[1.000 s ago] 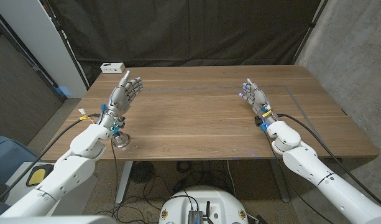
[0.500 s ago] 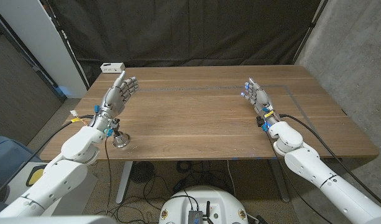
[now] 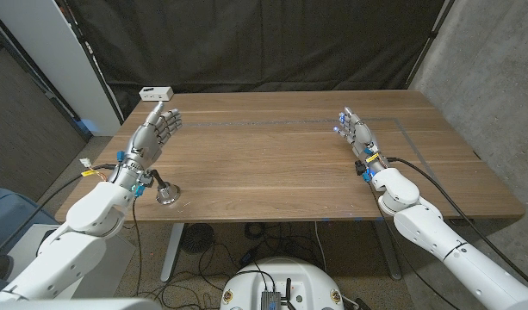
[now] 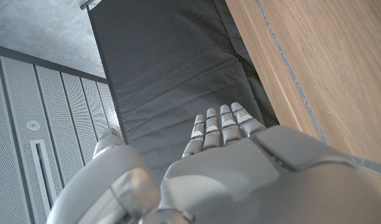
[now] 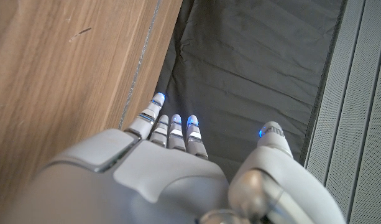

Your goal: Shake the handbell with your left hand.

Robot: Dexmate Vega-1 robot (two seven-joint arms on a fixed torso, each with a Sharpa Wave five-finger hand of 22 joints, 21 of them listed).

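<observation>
Your left hand is drifting out toward the table's left edge compared with a second ago, so the handbell is now sitting in plain sight just beside and behind your left wrist, upright on the wooden table near its front edge. That hand is holding nothing, fingers straight and apart, palm on edge. Your right hand is hovering the same way, fingers apart and holding nothing, well apart on the other side. A small white box is lying past your left fingertips at the far edge. Wide bare wood is lying between your hands.
</observation>
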